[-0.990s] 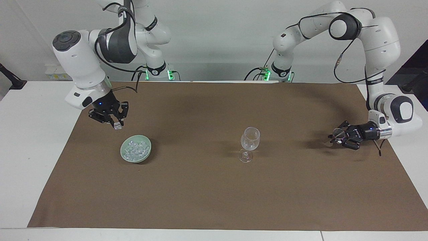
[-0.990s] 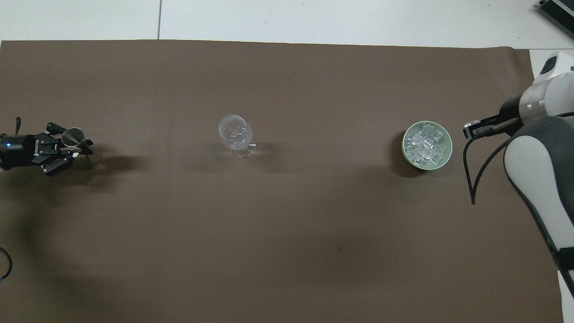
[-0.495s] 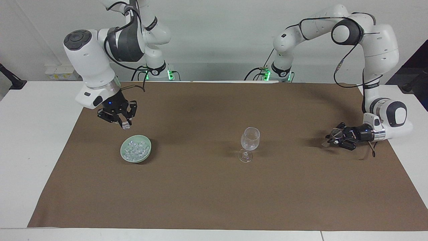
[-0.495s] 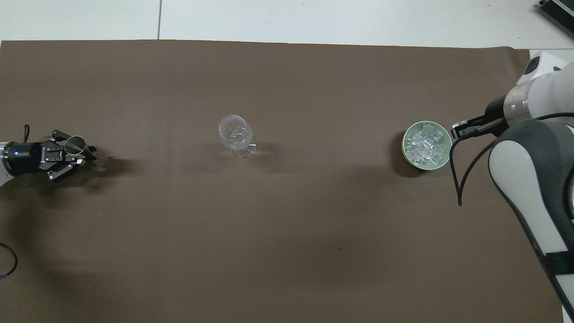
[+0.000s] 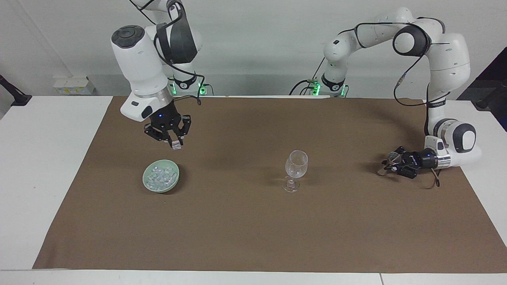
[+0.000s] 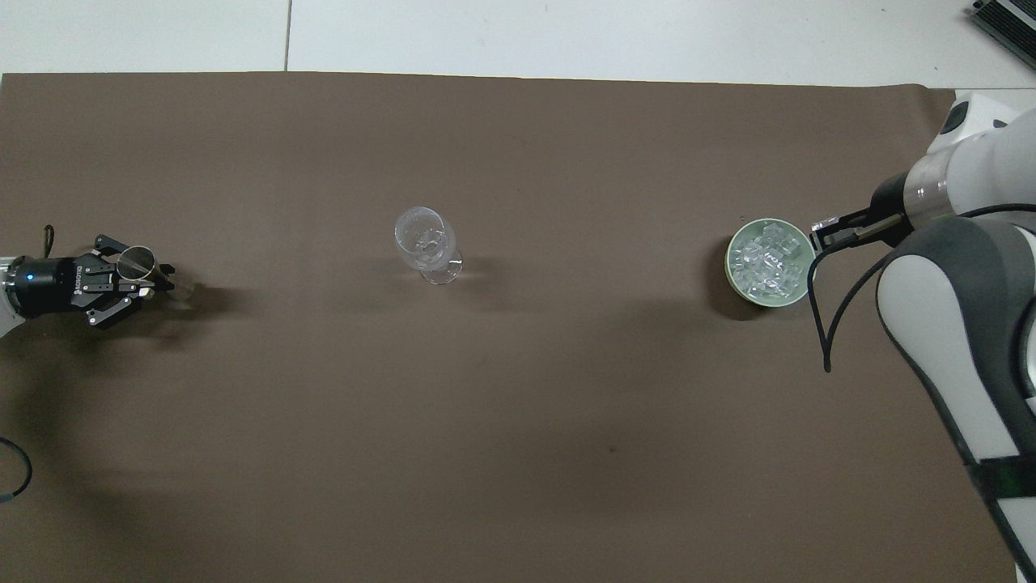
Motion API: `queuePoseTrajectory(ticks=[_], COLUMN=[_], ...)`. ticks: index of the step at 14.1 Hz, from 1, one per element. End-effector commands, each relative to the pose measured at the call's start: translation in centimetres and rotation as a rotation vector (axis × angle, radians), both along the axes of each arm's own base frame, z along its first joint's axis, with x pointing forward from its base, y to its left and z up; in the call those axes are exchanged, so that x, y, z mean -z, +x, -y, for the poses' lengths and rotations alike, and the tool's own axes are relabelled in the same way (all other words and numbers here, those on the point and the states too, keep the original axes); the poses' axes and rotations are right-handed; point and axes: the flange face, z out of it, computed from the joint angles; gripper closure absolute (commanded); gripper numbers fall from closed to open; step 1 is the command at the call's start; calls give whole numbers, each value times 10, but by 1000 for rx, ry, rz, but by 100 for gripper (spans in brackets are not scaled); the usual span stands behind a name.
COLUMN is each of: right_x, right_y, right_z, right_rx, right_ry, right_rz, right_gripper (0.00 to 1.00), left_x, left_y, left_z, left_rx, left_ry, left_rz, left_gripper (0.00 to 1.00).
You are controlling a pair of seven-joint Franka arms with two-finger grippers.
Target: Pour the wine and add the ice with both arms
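Observation:
My right gripper (image 5: 175, 145) hangs over the brown mat close by the green bowl (image 5: 147, 183), shut on one clear ice cube (image 5: 176, 147). The bowl (image 6: 732, 275) holds a heap of ice (image 6: 767, 261). In the overhead view the right gripper's fingers show by the bowl. An empty stemmed wine glass (image 5: 296, 169) (image 6: 424, 241) stands upright mid-mat. At the left arm's end, my left gripper (image 5: 386, 166) (image 6: 162, 275) reaches out level, low over the mat, shut on a small clear cup (image 6: 134, 261) (image 5: 395, 158). Wine does not show in any view.
The brown mat (image 5: 253, 237) covers most of the white table (image 5: 43, 158). The right arm's forearm (image 6: 955, 324) fills one edge of the overhead view, with a black cable (image 6: 825, 324) looping beside the bowl.
The right arm has swung from its end of the table toward the middle, carrying the ice cube past the bowl. The left gripper has come down a little with the cup.

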Motion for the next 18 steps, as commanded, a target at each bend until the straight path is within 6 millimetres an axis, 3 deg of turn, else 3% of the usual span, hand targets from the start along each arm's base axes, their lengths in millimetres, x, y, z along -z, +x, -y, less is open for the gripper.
queuePoseTrajectory(ticks=[1,4,5,6,9,10,11,18], right_x=[-11,-18,-19,-19,-13,-21,-15,-24], right_y=[0,-3,-8,-10,-15,-12,-18,4], right_z=[-45,-73,-86,-93,-124,-129,-152,-201], right_rx=[83,107,120,152,183,208,199,306], right_ry=[52,73,79,86,106,118,120,244], right_rz=[10,10,4,5,-8,1,-10,19], right_gripper=[100,100,100,100,100,100,100,100], left_x=[5,4,5,4,6,7,7,6], left_y=[-5,-5,-5,-5,-5,-5,-5,-6], left_z=[-4,-3,-3,-3,-2,-2,-2,-6], left_rx=[-19,-14,-15,-18,-17,-18,-18,-23], left_ry=[-51,-62,-60,-62,-65,-65,-65,-64], left_rz=[25,24,24,25,23,22,22,18], left_gripper=[98,95,87,84,84,83,80,53])
